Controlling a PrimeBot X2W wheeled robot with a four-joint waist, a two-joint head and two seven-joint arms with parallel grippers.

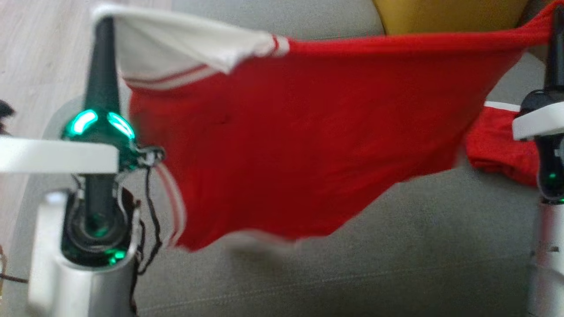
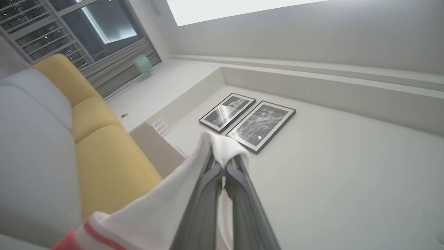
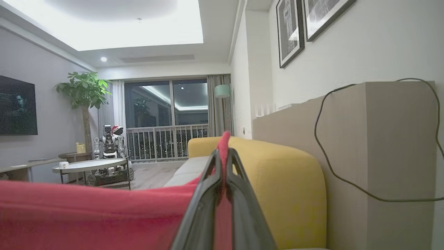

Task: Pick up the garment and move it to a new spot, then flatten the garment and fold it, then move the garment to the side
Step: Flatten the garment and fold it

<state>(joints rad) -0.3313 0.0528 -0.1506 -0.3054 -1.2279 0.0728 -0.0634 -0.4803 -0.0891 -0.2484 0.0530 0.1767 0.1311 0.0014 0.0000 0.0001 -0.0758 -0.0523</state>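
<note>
You hold the garment stretched in the air over the grey sofa seat, its long axis running left to right, left fingers clamped on its white corner, right fingers clamped on its red corner.

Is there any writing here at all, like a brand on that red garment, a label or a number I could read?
No readable text anywhere in these views.
On the red and white garment: stripes only, no print or label in sight.
On the two framed pictures on the wall: too blurred to tell whether they carry words.
On the television screen: dim, nothing legible.
</note>
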